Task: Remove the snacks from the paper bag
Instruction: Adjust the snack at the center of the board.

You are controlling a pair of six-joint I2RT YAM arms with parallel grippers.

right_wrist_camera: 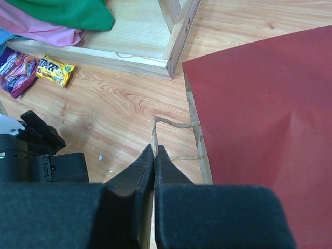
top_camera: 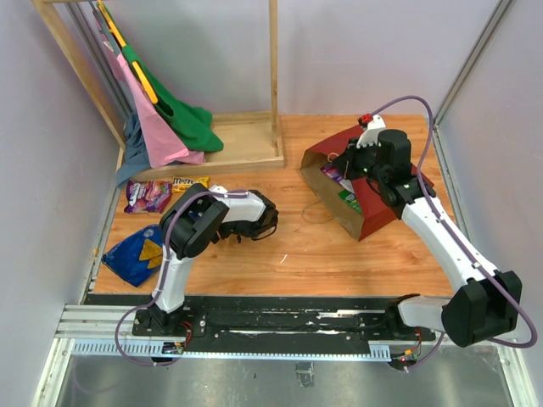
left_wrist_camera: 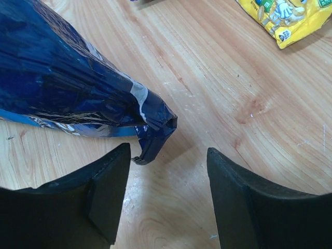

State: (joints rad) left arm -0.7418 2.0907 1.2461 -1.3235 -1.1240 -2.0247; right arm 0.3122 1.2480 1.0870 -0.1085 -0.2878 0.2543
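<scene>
One thin twine handle [right_wrist_camera: 175, 124] seems pinched by the right hand [right_wrist_camera: 154, 148].

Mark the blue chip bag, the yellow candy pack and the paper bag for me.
blue chip bag [left_wrist_camera: 62, 88], left wrist view, crinkled upper face.
yellow candy pack [left_wrist_camera: 288, 18], left wrist view, printed front.
paper bag [right_wrist_camera: 259, 129], right wrist view, dark red outer side.

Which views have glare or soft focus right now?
Top external: even light, sharp, only soft shadows, no glare. Left wrist: white specular streaks on the glossy blue chip bag; the fingers of the left gripper read as near-featureless black. Right wrist: the right gripper in the foreground is soft, while the string handle and matte paper bag are crisp and glare-free.
</scene>
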